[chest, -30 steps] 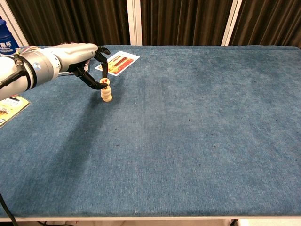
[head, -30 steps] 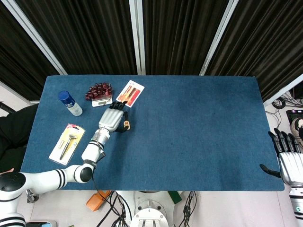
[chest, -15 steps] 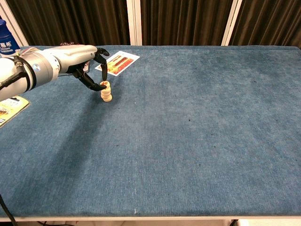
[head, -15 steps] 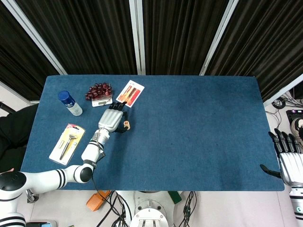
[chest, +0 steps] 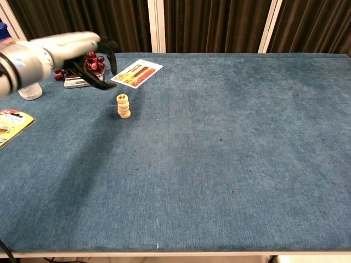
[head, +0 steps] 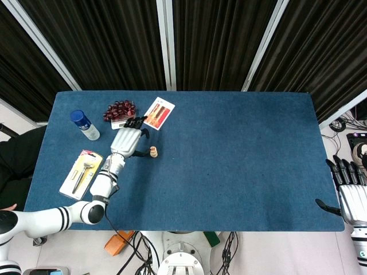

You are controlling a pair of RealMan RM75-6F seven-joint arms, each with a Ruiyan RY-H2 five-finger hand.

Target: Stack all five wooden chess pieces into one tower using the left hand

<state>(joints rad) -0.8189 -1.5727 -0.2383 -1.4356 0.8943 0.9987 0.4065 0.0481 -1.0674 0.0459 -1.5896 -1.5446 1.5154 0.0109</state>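
Note:
A tower of wooden chess pieces [chest: 124, 106] stands on the blue table [chest: 219, 142], its top piece marked in red; from above the tower [head: 153, 152] shows as a short stack of overlapping discs. My left hand [chest: 82, 52] is open, raised above and to the left of the tower, not touching it, and blurred in the chest view. In the head view the left hand [head: 126, 139] lies just left of the tower. My right hand [head: 348, 192] hangs open off the table's right edge.
A printed card [chest: 137, 73] lies behind the tower. Grapes on a small scale [chest: 82, 68], a blue-capped bottle [head: 84, 124] and a packaged tool [head: 81, 173] sit at the table's left side.
My left hand has let go of the top piece and drawn up and to the left, away from the tower. The tower stands on its own. The right hand has not moved.

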